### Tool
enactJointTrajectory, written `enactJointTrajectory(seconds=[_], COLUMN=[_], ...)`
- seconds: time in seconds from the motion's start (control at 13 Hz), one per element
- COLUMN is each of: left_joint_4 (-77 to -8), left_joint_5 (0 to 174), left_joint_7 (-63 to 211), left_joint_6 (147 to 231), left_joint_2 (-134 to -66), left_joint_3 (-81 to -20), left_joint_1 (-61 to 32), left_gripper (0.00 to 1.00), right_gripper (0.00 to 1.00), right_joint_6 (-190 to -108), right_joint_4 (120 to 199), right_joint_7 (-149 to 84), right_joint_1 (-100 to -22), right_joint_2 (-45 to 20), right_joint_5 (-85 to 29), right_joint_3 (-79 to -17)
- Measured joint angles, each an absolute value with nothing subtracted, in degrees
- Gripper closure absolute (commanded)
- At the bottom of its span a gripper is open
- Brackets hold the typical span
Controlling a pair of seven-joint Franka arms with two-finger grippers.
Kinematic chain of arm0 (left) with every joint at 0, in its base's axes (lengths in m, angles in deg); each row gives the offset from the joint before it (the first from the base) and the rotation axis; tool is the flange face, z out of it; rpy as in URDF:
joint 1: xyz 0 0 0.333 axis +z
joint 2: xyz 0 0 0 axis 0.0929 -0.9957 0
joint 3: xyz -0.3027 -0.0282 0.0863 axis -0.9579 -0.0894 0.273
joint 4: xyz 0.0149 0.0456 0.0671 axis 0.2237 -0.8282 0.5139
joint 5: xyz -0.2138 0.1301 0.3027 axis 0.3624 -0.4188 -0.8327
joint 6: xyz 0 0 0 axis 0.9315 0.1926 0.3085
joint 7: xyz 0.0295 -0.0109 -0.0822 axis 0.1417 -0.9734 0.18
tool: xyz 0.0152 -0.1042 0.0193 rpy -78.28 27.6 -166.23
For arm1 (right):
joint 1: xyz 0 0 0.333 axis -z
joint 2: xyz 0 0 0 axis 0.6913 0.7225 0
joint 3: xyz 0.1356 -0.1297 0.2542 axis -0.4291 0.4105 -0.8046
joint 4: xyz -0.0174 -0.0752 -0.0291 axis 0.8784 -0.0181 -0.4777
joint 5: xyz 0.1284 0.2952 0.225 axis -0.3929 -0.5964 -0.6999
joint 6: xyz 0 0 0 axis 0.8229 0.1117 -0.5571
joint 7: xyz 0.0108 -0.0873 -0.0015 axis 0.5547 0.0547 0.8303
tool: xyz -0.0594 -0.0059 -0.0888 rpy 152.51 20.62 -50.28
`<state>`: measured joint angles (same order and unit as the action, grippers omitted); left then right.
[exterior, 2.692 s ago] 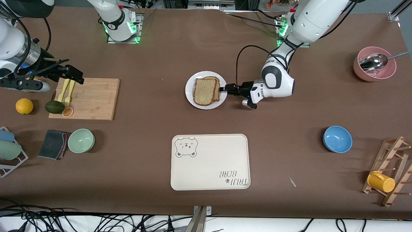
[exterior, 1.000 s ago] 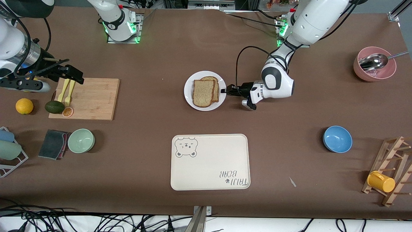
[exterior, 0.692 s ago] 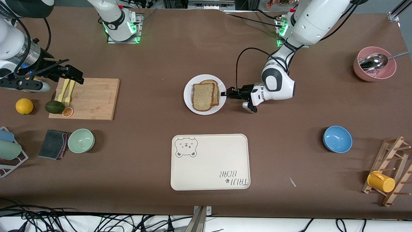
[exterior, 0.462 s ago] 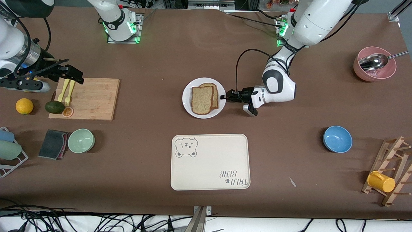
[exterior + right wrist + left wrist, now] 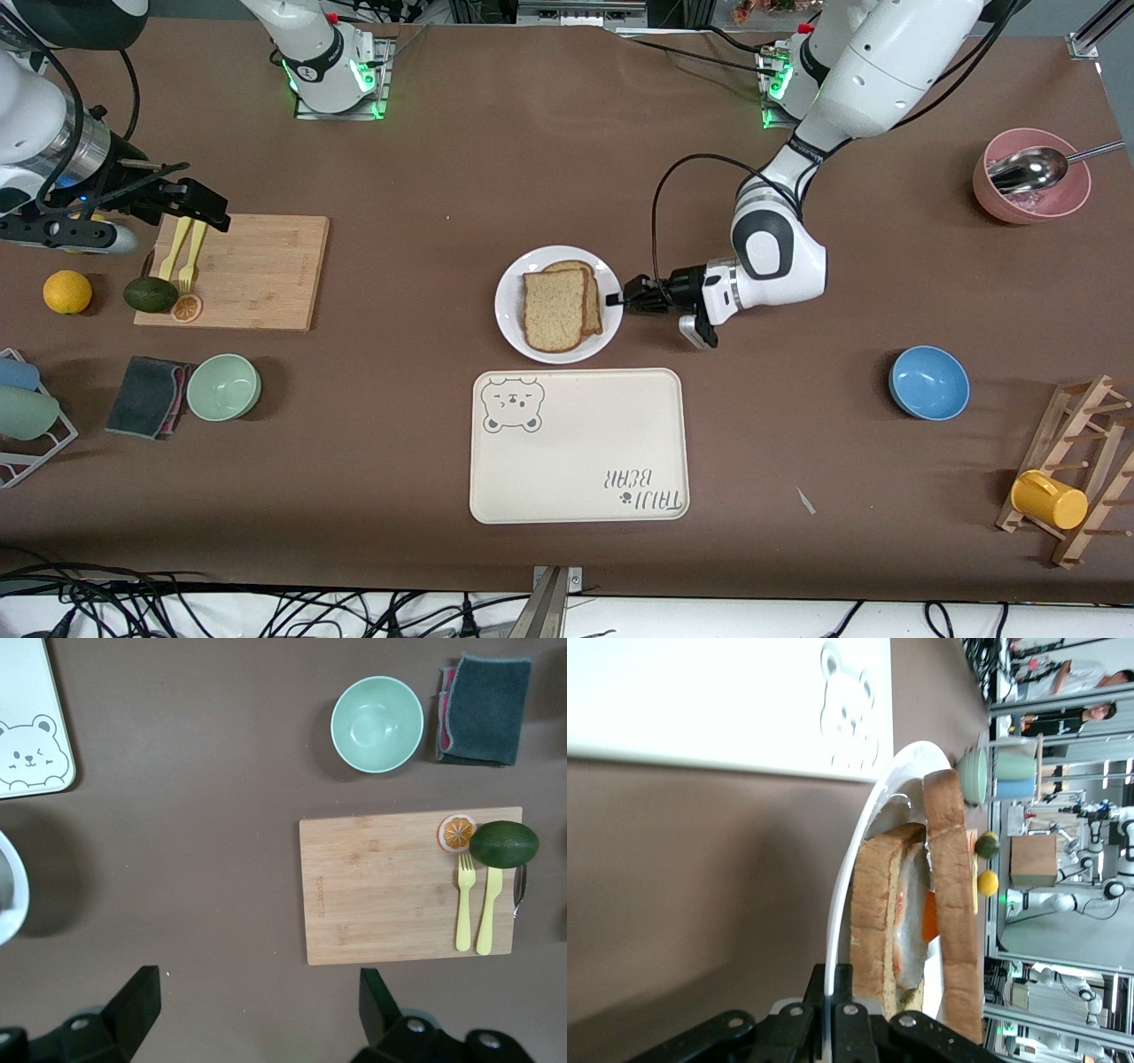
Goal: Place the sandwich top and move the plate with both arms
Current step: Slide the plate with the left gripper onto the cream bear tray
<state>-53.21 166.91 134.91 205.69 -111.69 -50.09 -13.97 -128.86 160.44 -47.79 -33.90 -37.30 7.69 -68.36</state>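
- Front view shows the left gripper (image 5: 617, 298) clamped on the rim of the white plate (image 5: 512, 312), at the edge toward the left arm's end of the table; the left wrist view shows its fingers (image 5: 804, 1017) pinching that rim.
- The sandwich top (image 5: 554, 309), a speckled wholemeal slice, lies on the plate over a second slice (image 5: 594, 295), offset from it and not square; in the left wrist view egg and something orange show between the two.
- As I judge it, placing the top is done and the plate move is in hand. The plate sits just beside the cream bear-print tray (image 5: 576, 461), farther from the front camera, and not on it.
- The right gripper (image 5: 190, 208) waits with jaws spread and empty over the end of the bamboo cutting board (image 5: 257, 275), above a yellow fork and a yellow knife.
- The next move likely calls for carrying the plate level onto the tray; a one-sided rim grip could tip it, so the right arm should come in.
- Writing: the tray reads "TAIJI BEAR" (image 5: 644, 490), upside down to the front camera, with a winking bear face (image 5: 511, 404) at the diagonally opposed corner. No other labels are legible.
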Motion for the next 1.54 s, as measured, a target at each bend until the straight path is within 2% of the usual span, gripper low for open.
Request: enactJointTrajectory(seconds=[0.69, 1.54], left_joint_4=[-34.99, -16.66], left_joint_5=[158.86, 151.26], left_joint_7=[120.30, 107.25], left_joint_6=[205.68, 205.66], left_joint_2=[-120.52, -132.61], left_joint_3=[-46.48, -42.81], left_joint_1=[-13.68, -15.34], left_gripper=[1.00, 1.00], right_gripper=[0.01, 0.01], right_joint_6=[-128.86, -128.84], right_joint_4=[160.44, 160.46], right_joint_7=[-47.78, -47.78], right_joint_1=[-33.84, -33.73], right_joint_2=[-37.30, -37.26], right_joint_5=[7.71, 7.72], right_joint_3=[-68.30, -68.25])
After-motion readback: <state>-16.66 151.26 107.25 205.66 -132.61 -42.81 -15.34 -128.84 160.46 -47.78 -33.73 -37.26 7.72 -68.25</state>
